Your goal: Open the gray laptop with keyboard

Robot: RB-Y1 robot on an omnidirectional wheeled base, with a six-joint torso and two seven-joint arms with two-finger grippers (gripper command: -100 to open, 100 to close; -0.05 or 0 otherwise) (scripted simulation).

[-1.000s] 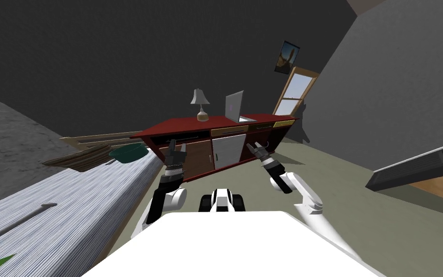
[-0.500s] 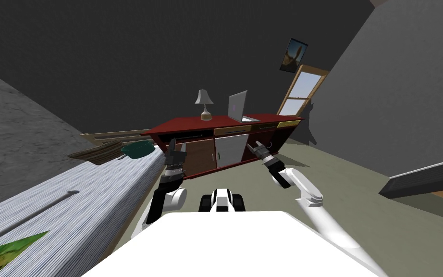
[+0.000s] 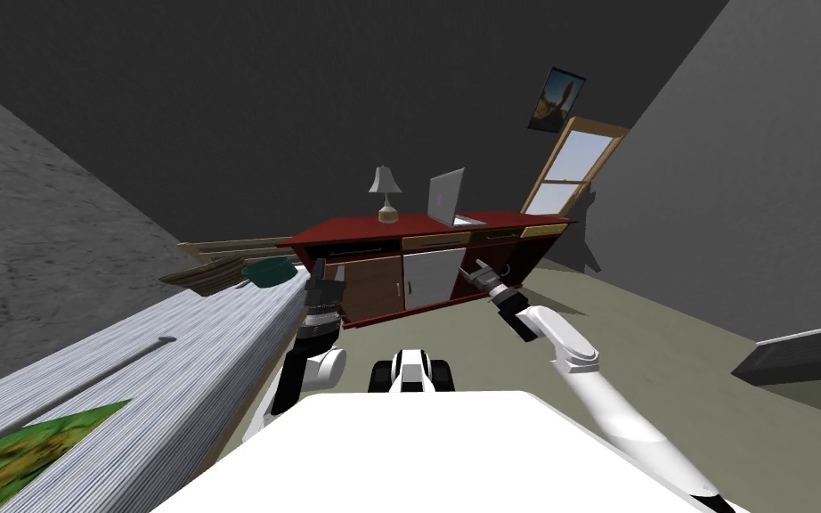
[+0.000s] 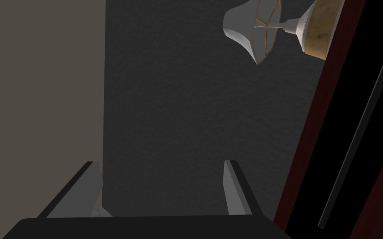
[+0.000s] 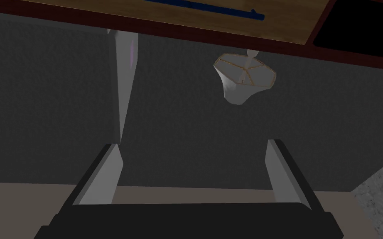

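Note:
A grey laptop [image 3: 447,198] stands on the dark red sideboard [image 3: 355,233] with its lid raised steeply; in the right wrist view the lid [image 5: 124,83] shows edge-on. Both arms are held out low in front of the sideboard, well short of the laptop. My left gripper [image 3: 324,272] is before the sideboard's left end, and its fingers [image 4: 234,186] stand apart with nothing between them. My right gripper [image 3: 475,270] is in front of the right-hand drawers, open [image 5: 195,166] and empty.
A small table lamp [image 3: 386,191] stands left of the laptop. A striped grey bed [image 3: 133,383] runs along my left, with a green pan [image 3: 268,272] and wooden planks [image 3: 213,267] at its far end. A window [image 3: 573,169] lies beyond the sideboard's right end.
The whole head view has turned and shifted, so I have turned a little to the left. My right arm has stretched further forward. The laptop's lid stands as before.

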